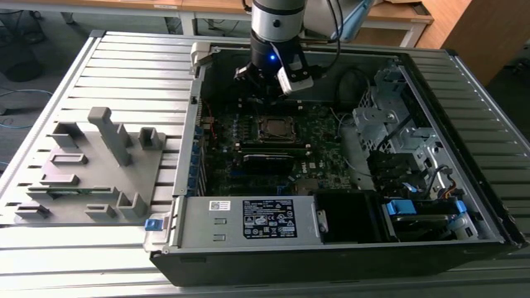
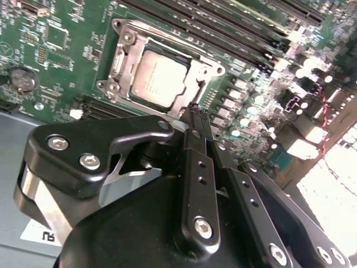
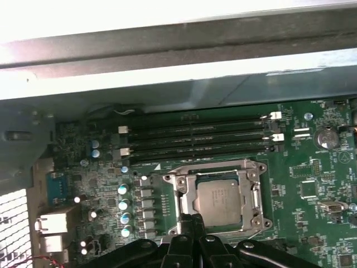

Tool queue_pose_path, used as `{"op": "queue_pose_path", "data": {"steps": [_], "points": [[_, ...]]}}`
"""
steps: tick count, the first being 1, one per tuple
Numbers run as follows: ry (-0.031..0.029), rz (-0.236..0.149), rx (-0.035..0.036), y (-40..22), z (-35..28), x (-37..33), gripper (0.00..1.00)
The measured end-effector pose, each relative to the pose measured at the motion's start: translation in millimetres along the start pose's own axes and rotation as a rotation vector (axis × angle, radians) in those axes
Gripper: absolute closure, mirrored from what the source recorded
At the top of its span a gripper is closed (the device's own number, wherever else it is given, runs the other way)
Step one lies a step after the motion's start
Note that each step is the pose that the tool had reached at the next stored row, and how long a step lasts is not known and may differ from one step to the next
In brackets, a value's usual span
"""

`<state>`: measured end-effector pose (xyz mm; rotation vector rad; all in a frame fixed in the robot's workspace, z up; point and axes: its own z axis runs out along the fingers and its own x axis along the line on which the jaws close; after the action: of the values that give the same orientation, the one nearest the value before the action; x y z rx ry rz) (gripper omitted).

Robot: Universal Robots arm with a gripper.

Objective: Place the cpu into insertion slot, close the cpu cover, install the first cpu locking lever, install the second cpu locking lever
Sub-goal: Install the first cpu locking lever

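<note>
Black fingers of the gripper (image 2: 196, 114), closest to the lens in both wrist views, are pressed together with nothing clamped between them, and their tips are held just beside 1 edge of the insertion slot (image 2: 118, 61). The cpu (image 2: 159, 78) is seen seated in that slot, its grey top lying flat and square to the silver rim, so step 1 of 4 is judged done. The cpu cover (image 2: 187, 56) is laid flat around the chip, with the grey top showing through its cut-out, so step 2 is judged done as well. The 2 locking levers cannot be made out clearly, and whether either is latched cannot be told; the shut fingers at the slot's edge suggest that lever work is in hand, with steps 3 and 4 judged not yet confirmed. The slot is set on the green circuit board (image 3: 312, 178), just beside the long black memory slots (image 3: 195, 139), inside an open computer case (image 1: 186, 155) that is laid on a slatted metal table (image 1: 124, 68).
</note>
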<state>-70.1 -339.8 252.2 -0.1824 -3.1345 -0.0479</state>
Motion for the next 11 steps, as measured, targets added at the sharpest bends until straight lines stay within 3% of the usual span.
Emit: {"op": "queue_pose_path", "data": {"steps": [11], "points": [[0.0000,0.000,-0.0001,0.2,-7.0,0.2,0.89]]}}
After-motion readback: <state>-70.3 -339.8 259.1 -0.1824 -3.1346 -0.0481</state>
